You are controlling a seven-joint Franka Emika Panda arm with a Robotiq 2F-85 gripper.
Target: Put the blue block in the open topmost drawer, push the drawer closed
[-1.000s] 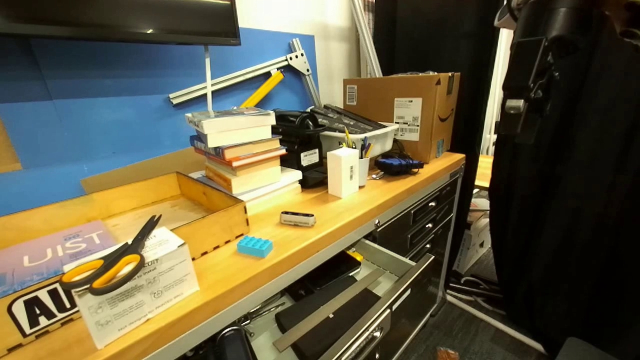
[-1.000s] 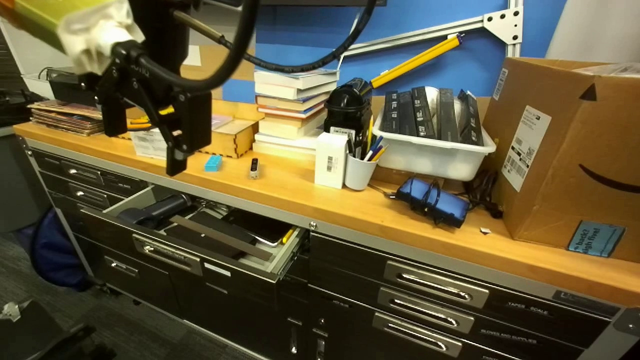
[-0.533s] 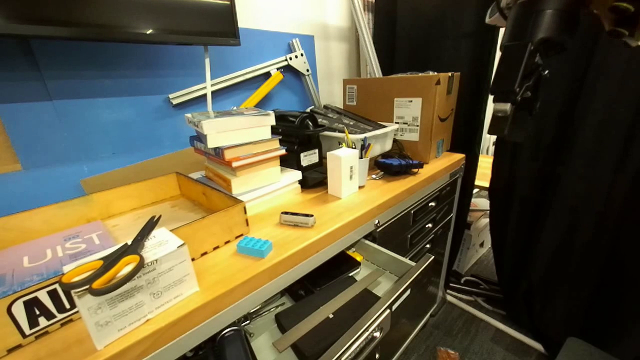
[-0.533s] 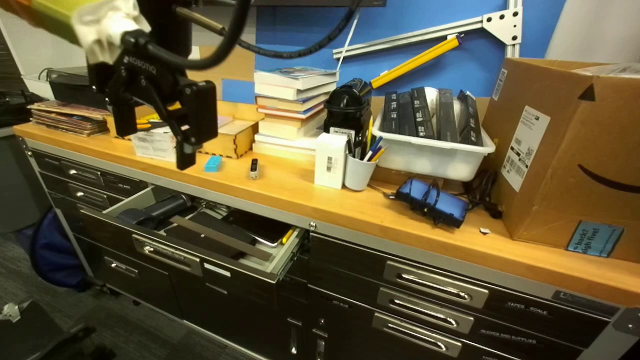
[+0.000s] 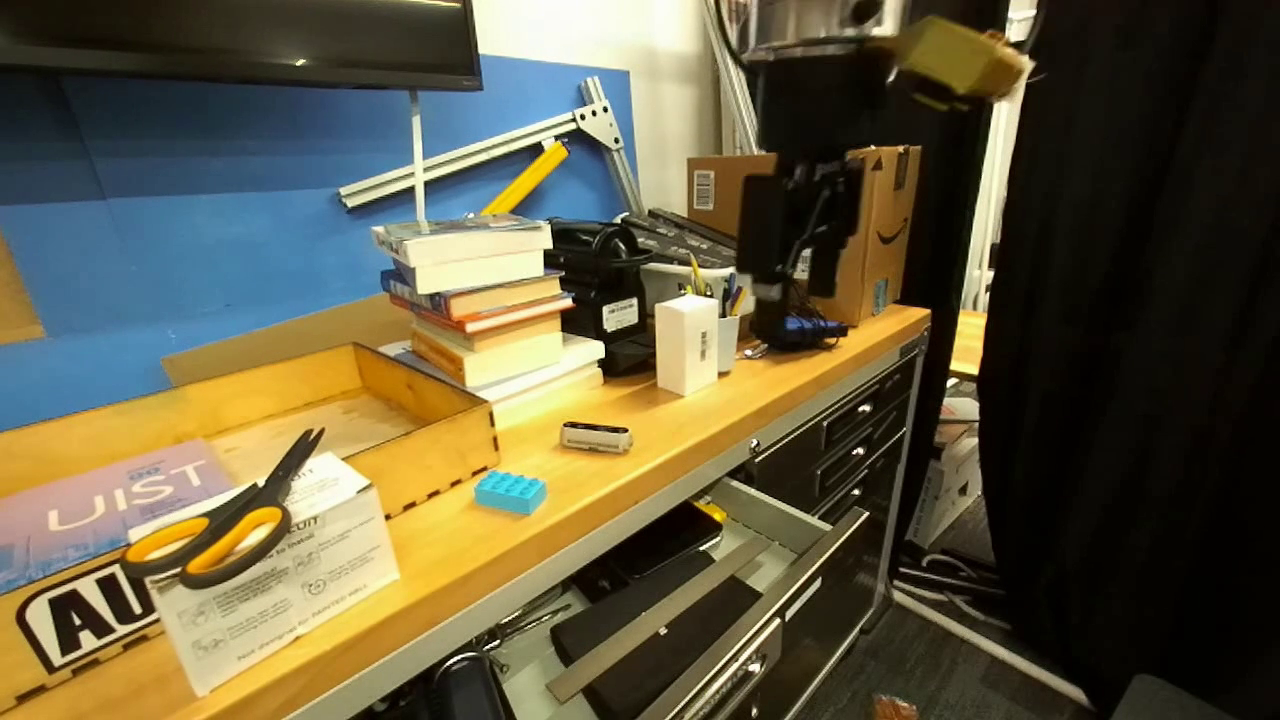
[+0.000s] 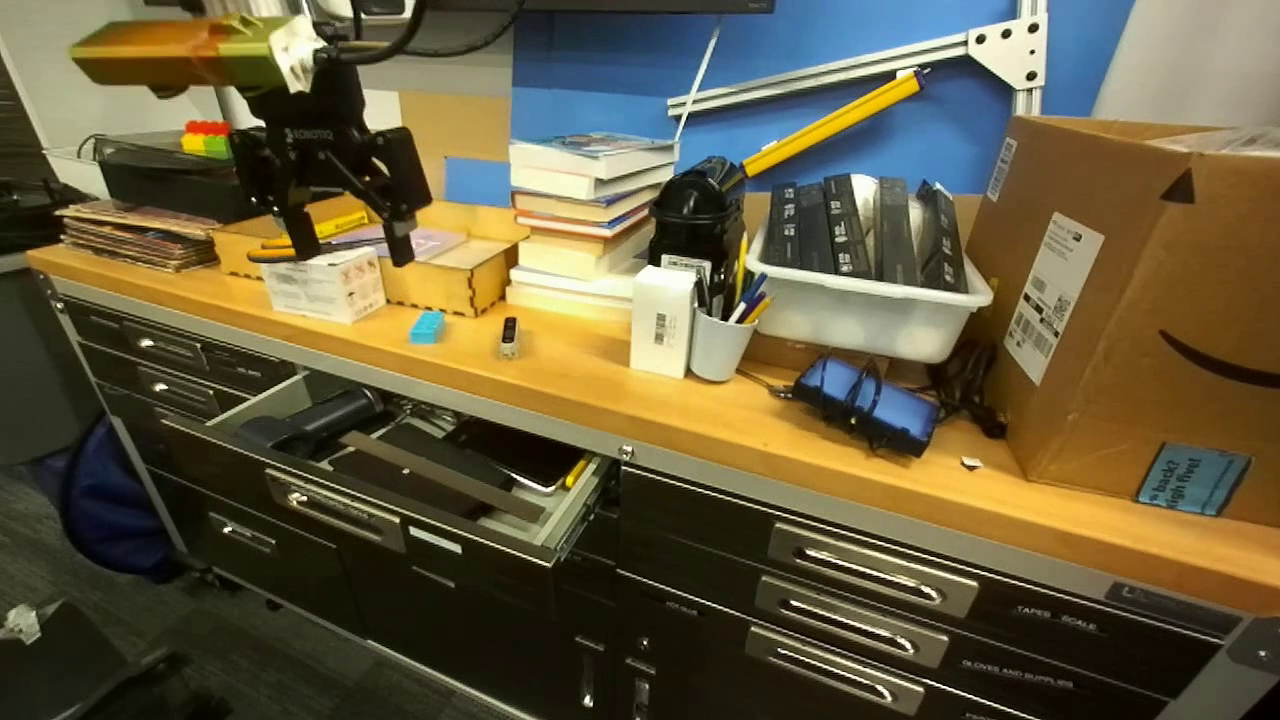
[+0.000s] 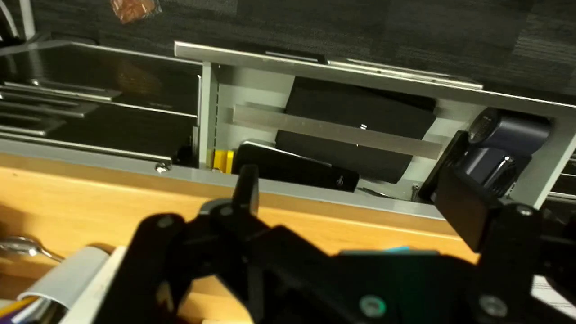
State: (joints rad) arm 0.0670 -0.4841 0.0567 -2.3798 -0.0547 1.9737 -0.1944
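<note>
Hovering above the wooden benchtop (image 6: 575, 365) w/ jaws spread & nothing b/w, our gripper (image 6: 353, 248) hasn't got the blue studded brick (image 6: 427, 327) yet: it's on that benchtop, well apart. Top metal drawer (image 7: 252, 60) stands open; pick, drop-in & push-shut all remain, we'd say.

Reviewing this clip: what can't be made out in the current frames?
Blue block: all but a sliver hidden by the gripper, wrist view.
Drawer: one end cut off by the bottom edge in an exterior view.
Drawer label: too small to read in an exterior view.
</note>
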